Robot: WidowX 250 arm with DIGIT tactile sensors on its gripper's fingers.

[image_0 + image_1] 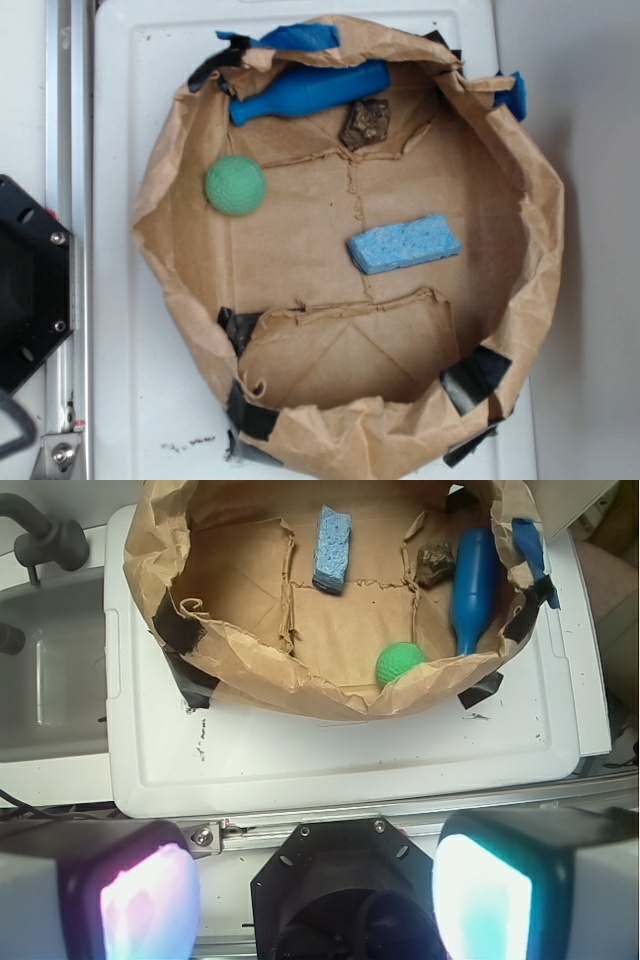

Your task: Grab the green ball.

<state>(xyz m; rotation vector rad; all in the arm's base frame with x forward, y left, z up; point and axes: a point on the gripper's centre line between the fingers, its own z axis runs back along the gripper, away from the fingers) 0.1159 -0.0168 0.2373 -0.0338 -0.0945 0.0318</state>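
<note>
The green ball (pixel 236 185) is a small round thing of mid-green, matte, with a finely pitted, foam-like skin; it lies on the floor of a rolled-down brown paper bag (pixel 540 200), close to the bag's wall on the left side of the exterior view, touching nothing else that I can make out; in the wrist view the same ball (pixel 399 664) sits just behind the crumpled near rim of the bag, its lower edge partly hidden by the paper; a blue bottle-shaped toy (pixel 310 92) lies on its side near the far wall, well apart from the ball; just beside the bottle's thick end rests a small dark lumpy object (pixel 365 123), perhaps a stone, though the view is too coarse to be sure; a blue sponge (pixel 404 243) lies flat near the middle of the bag's floor, apart from the ball; strips of black tape (pixel 476 375) hold the bag's rim in places; the bag stands on a white plastic lid (pixel 130 100); the gripper (pixel 315 885) is seen only in the wrist view, its two pads (pixel 480 895) spread wide at the bottom corners of the picture, holding nothing, short of the bag and outside its rim.
</note>
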